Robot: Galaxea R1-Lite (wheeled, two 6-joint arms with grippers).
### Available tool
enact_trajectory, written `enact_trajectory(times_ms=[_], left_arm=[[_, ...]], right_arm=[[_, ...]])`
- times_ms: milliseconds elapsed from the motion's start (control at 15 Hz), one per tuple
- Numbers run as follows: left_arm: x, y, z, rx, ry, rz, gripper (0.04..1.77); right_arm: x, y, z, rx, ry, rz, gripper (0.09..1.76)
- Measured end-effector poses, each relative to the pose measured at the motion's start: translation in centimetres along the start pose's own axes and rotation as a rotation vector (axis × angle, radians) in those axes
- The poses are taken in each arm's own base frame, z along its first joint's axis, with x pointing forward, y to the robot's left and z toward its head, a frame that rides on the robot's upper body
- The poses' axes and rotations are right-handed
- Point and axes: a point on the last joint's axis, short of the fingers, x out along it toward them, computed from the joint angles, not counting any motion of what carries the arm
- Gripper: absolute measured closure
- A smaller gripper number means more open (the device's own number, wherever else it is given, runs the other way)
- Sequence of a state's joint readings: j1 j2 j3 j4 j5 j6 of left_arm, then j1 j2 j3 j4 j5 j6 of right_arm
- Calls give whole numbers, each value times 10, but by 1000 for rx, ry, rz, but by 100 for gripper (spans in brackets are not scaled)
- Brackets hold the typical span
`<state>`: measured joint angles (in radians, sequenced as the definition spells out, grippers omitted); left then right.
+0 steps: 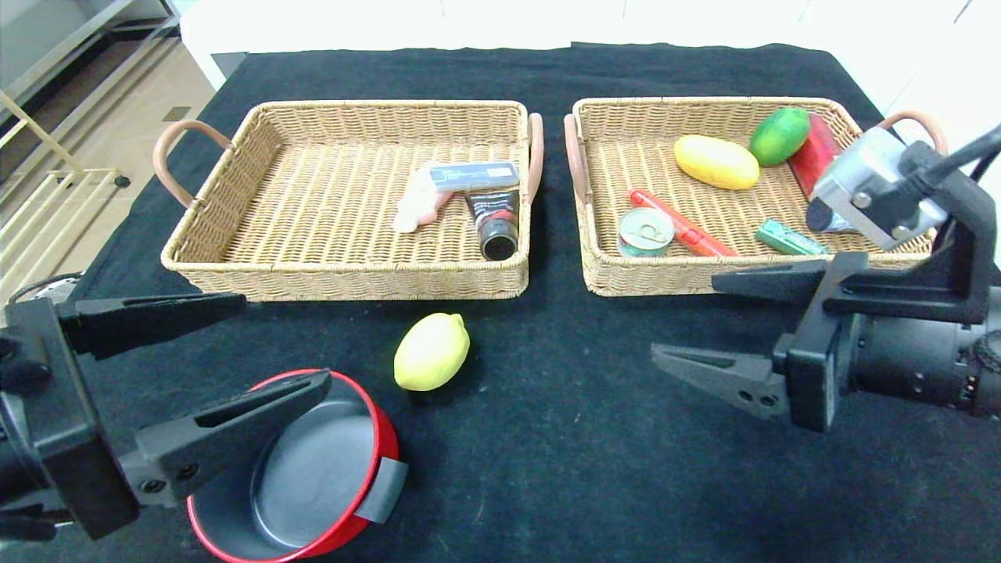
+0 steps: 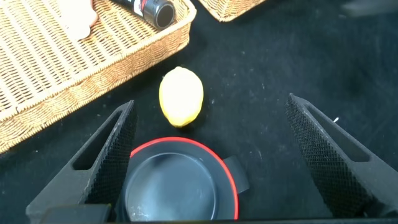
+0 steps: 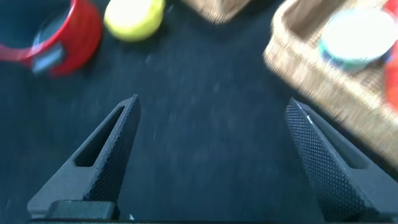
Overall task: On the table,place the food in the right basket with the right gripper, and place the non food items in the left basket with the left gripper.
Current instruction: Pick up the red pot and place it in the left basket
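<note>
A yellow lemon [image 1: 432, 352] lies on the black cloth in front of the left basket [image 1: 235, 270]; it also shows in the left wrist view [image 2: 181, 96] and the right wrist view [image 3: 134, 17]. A red pot [image 1: 313, 469] with a dark inside stands at the front left, also in the left wrist view [image 2: 180, 186]. My left gripper [image 1: 266, 344] is open and empty, just above the pot. My right gripper [image 1: 692, 320] is open and empty over bare cloth in front of the right basket [image 1: 626, 281].
The left basket holds a black tube [image 1: 495, 219], a grey-blue box [image 1: 475, 175] and a pink item [image 1: 418, 205]. The right basket holds a yellow fruit [image 1: 715, 161], a green fruit [image 1: 779, 134], a tin can [image 1: 646, 231], a red stick [image 1: 680, 223], a green pack [image 1: 788, 238].
</note>
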<state>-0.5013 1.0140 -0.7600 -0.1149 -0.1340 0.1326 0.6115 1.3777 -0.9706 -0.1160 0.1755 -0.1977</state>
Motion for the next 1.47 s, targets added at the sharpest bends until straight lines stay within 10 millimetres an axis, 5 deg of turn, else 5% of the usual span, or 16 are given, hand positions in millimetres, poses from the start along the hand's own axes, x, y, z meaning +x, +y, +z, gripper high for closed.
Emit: enact_trajectory(times_ms=[800,1200,1467], left_arm=[[11,-1,-9,10,56,7,9],[11,-6,-11,23,104,87,9],[0,-6,-2,8,311,71,9]], right_arm=[[-30,-32,-79,-14,-137,3,15],[-49,-29,-79,-20,-178,-37,15],[-53,-28,-78,-23,-189,-47,15]])
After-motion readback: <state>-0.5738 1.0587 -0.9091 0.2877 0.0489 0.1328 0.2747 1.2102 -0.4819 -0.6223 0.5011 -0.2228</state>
